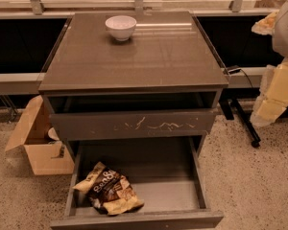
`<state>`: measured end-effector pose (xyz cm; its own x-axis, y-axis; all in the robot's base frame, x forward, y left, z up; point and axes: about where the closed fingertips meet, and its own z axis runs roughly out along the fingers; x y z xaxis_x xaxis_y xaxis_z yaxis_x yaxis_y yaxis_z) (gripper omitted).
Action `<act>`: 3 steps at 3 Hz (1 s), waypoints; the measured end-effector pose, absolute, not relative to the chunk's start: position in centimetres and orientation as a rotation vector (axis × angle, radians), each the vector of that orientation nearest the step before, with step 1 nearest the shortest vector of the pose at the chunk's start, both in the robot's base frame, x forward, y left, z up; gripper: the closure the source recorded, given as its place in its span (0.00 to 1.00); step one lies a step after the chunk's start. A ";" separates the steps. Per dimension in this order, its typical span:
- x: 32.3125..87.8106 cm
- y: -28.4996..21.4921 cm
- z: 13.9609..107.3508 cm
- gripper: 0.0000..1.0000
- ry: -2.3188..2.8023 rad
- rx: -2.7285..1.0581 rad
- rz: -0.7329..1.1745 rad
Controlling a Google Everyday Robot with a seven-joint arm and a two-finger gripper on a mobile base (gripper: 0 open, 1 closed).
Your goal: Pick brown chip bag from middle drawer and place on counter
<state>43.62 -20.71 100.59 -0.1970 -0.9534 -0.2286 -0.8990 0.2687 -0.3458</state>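
Note:
The brown chip bag lies crumpled on the floor of the open middle drawer, in its front left corner. The counter is the glossy grey-brown top of the cabinet above it. My gripper hangs at the far right edge of the view, pale yellow and white. It is level with the counter's right side, well above and to the right of the bag, and touches nothing.
A white bowl stands at the back of the counter. The drawer with pale scratches on its front is slightly open above the middle drawer. An open cardboard box sits on the floor at the left.

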 end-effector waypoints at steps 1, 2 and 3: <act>43.6 -20.7 100.6 0.00 2.153 -1.679 -0.189; 43.9 -20.3 98.8 0.00 2.127 -1.688 -0.129; 44.3 -20.1 96.1 0.00 2.090 -1.688 -0.036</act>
